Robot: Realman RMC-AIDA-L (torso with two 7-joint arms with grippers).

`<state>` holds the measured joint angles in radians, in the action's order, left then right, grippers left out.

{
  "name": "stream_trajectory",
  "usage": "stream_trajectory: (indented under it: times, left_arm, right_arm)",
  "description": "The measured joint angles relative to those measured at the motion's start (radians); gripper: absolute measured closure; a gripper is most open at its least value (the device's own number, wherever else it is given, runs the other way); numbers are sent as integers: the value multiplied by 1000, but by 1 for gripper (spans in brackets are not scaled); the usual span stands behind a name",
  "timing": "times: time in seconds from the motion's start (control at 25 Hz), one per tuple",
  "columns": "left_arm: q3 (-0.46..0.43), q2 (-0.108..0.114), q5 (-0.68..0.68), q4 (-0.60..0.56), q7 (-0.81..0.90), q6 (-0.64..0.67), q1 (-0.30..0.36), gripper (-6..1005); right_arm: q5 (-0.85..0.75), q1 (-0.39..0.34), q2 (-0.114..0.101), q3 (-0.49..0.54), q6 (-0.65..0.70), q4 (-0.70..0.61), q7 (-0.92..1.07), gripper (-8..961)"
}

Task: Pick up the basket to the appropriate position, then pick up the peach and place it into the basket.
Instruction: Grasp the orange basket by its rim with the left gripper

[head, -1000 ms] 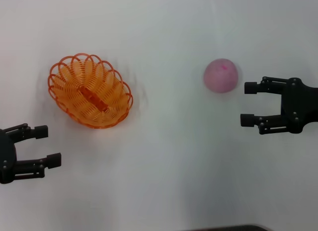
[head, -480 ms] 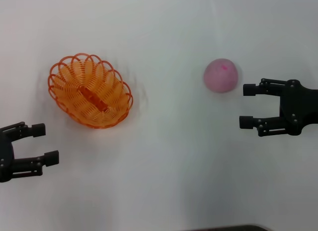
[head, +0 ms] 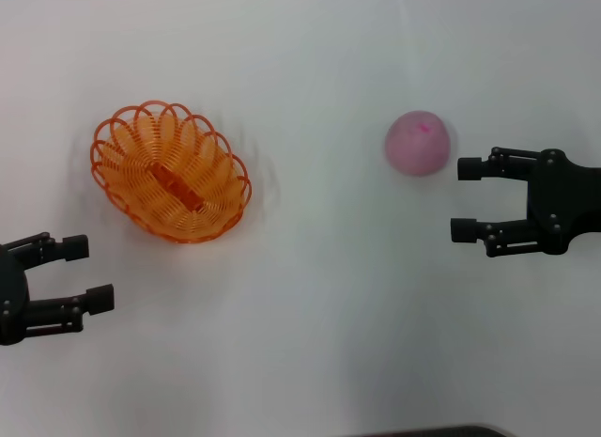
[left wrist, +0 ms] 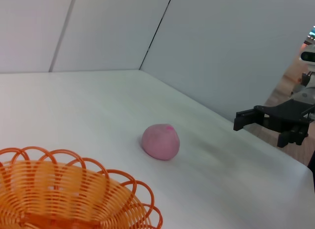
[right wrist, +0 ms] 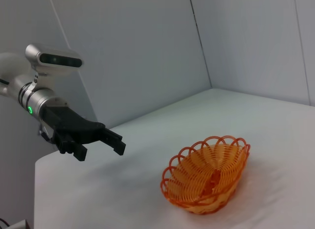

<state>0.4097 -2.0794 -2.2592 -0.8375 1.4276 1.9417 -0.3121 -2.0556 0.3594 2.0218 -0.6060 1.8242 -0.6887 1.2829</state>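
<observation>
The white table [head: 310,305] fills the whole head view and carries everything else. On it, in the upper left of the frame, lies the basket [head: 171,171], an orange oval of looped wire with a scalloped rim, its long axis running from upper left to lower right. It stands upright on its base and holds nothing. In the left wrist view the basket [left wrist: 64,194] fills the lower left corner; in the right wrist view it [right wrist: 209,175] sits at lower right of centre on the white top.

The right gripper [head: 470,199] reaches in from the right edge, at mid height of the head view, black, with its two fingers spread wide and pointing left. It holds nothing. The same gripper shows far off at the right edge of the left wrist view [left wrist: 258,121].

The left gripper [head: 84,273] comes in at the lower left edge, below and left of the basket and apart from it, fingers spread and empty, pointing right. It shows at the left of the right wrist view [right wrist: 101,140], with a green light on the arm behind it.

The peach [head: 417,143], a pale pink ball with a darker pink mark on top, rests on the table in the upper right, just up and left of the right gripper's upper finger, not touching it, and well apart from the basket. In the left wrist view it [left wrist: 160,141] sits near centre.
</observation>
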Motion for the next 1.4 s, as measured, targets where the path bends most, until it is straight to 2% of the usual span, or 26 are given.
stream_trajectory:
  times: [0.4,0.6,1.12,1.4]
  left_arm:
    - [-2,0,1,-1,6,2,-2,97]
    - [-33,-1,35,0,26,9,-16,97]
    - [-90,-3,218,0,32,-3,-63,97]
    - [-91,-19,372,12,6,-70,-68,97]
  right_arm:
    - [0,16,-2,0,0,0,5,36]
    - [0,20,-3,0,1,0,5,36]
    - [0,21,0,0,3,0,0,36]
    - [0,21,0,0,8,0,-2,37]
